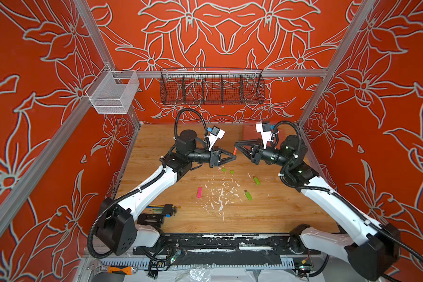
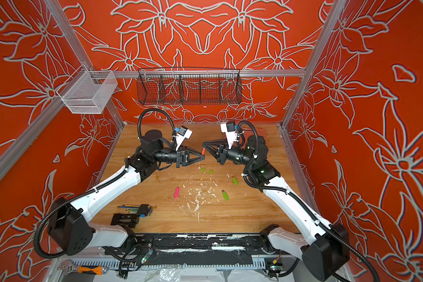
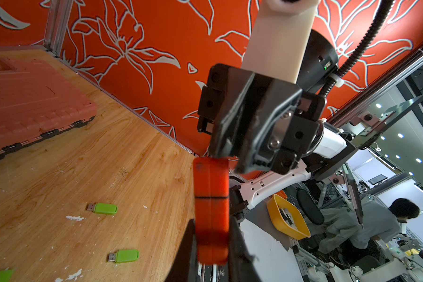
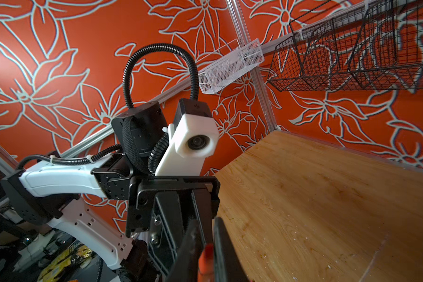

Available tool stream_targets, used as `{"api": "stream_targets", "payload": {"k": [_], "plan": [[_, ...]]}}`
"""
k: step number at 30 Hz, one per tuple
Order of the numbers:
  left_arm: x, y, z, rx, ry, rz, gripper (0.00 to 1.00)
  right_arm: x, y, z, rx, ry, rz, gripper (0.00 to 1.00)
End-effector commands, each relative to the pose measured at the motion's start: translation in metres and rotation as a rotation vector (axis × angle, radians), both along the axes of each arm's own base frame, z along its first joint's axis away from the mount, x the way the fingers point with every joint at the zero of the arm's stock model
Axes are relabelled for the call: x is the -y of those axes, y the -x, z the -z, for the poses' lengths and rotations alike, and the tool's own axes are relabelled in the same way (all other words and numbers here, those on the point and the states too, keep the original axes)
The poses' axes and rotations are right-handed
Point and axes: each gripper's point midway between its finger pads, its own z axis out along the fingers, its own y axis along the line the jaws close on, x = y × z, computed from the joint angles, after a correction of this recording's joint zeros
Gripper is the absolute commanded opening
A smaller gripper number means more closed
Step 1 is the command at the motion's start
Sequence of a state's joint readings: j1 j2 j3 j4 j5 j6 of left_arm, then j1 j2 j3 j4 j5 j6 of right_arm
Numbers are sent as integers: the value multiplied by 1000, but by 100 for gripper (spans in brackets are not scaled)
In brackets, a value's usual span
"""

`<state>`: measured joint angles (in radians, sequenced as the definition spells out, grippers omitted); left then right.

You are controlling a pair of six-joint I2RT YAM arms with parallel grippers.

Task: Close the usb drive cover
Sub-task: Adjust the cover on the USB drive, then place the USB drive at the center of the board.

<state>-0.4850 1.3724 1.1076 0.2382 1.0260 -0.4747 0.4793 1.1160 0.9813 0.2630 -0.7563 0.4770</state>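
Pinching the orange usb drive (image 3: 211,202) by one end, clear of the table (image 1: 266,214).
Left gripper (image 1: 234,157) is closed tight on one end; right gripper (image 1: 236,144), tip to tip with it, is opening around the drive's other end.

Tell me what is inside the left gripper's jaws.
A rectangular orange plastic USB drive, cover seam visible, its far end in the right gripper. The jaws cover its near end.

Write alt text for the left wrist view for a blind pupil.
An orange plastic USB drive is held in the left pincer, its other end in the opening right pincer, above a wooden table where two uncapped green USB drives lie.
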Motion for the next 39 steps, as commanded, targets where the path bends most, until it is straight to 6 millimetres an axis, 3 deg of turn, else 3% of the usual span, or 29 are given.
{"api": "stream_targets", "payload": {"k": [1,9,13,15,17,21,26,32,39], "plan": [[3,3,-58,240,128,2,0,-8,19,43,-158,112,-78,24],[9,14,2,71,6,27,0,9,17,0,-32,87,-20,47],[3,20,21,10,-25,5,0,26,9,-3,-36,81,33,52],[-2,17,40,-48,-86,-61,0,34,2,1,-62,90,86,52],[-13,9,72,-123,-194,-169,0,45,-10,14,-100,160,193,52],[-49,-4,155,-294,-490,-434,0,80,-38,73,-230,390,437,52],[-68,12,227,-433,-713,-576,0,90,-40,141,-388,505,493,52],[-88,29,278,-563,-814,-709,7,100,-29,181,-476,528,534,52],[-89,39,310,-615,-972,-734,12,104,-21,205,-532,564,538,52]]}}
